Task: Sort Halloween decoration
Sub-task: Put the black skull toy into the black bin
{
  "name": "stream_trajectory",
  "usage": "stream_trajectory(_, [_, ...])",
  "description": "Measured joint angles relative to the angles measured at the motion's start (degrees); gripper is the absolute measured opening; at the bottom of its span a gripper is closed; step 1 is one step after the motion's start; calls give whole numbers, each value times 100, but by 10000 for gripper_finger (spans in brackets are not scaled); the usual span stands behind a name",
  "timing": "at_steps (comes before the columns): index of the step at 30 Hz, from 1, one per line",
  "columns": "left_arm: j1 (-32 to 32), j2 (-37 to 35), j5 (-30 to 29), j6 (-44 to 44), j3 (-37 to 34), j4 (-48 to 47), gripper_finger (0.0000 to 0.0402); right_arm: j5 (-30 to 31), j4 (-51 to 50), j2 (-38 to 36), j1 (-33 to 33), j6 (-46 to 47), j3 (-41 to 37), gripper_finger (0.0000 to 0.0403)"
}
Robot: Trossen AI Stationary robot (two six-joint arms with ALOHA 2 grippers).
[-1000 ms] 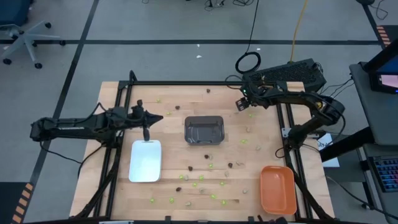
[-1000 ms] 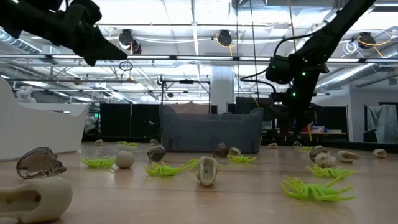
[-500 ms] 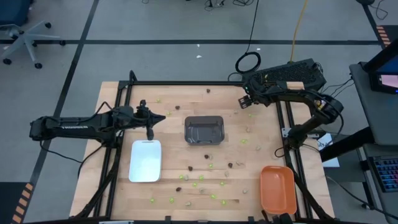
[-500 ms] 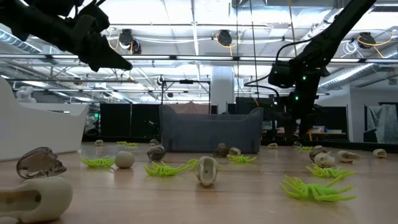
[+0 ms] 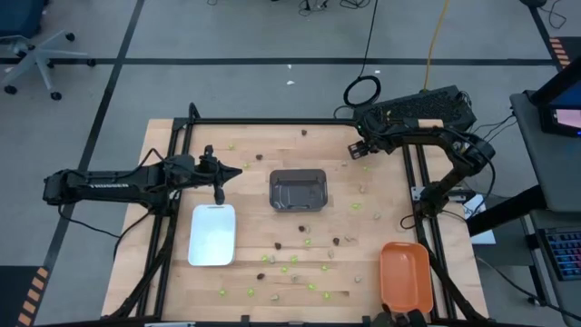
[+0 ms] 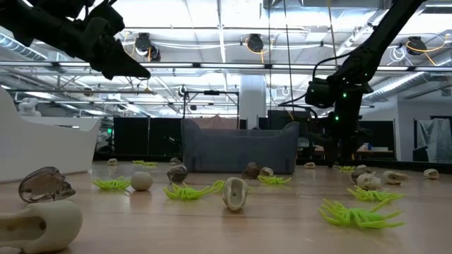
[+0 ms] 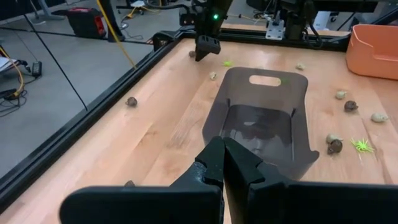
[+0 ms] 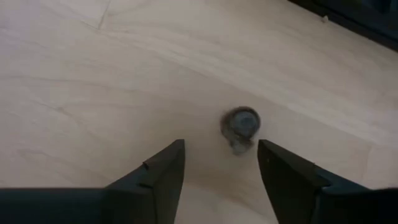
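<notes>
Tiny lime-green, dark and tan trinkets (image 5: 292, 262) lie scattered on the wooden table; in the low view green spiders (image 6: 357, 214) and skull-like pieces (image 6: 234, 192) rest on the boards. My right gripper (image 5: 357, 148) (image 8: 221, 149) hangs open near the table's far right, pointing down, with a dark round trinket (image 8: 240, 124) lying on the wood just ahead of its fingers, untouched. My left gripper (image 5: 218, 188) (image 7: 222, 157) is shut and hovers above the table between the white tray (image 5: 212, 234) and the dark grey tray (image 7: 264, 121); I see nothing between its fingers.
The dark grey tray (image 5: 298, 189) sits at the table's middle and the orange tray (image 5: 404, 275) at the near right corner. A black frame rail (image 5: 272, 122) borders the far edge. Bare wood lies between the white tray and the grey tray.
My left gripper has shifted a little toward the table's right and then held still, shut throughout. My right gripper has come down slightly toward the table near the far right, staying upright.
</notes>
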Motion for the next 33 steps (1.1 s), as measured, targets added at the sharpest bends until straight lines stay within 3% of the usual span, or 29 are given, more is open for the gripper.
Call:
stream_trajectory(10, [0, 0, 0, -2, 0, -15, 1, -17, 77, -32, -30, 64, -16, 124])
stream_trajectory(25, [-2, 0, 286, -52, 0, -2, 1, 162, 196, -286, -40, 250, -26, 197])
stream_trajectory(33, [-2, 0, 295, 264, -2, 0, 1, 149, 434, -286, -40, 310, -24, 190])
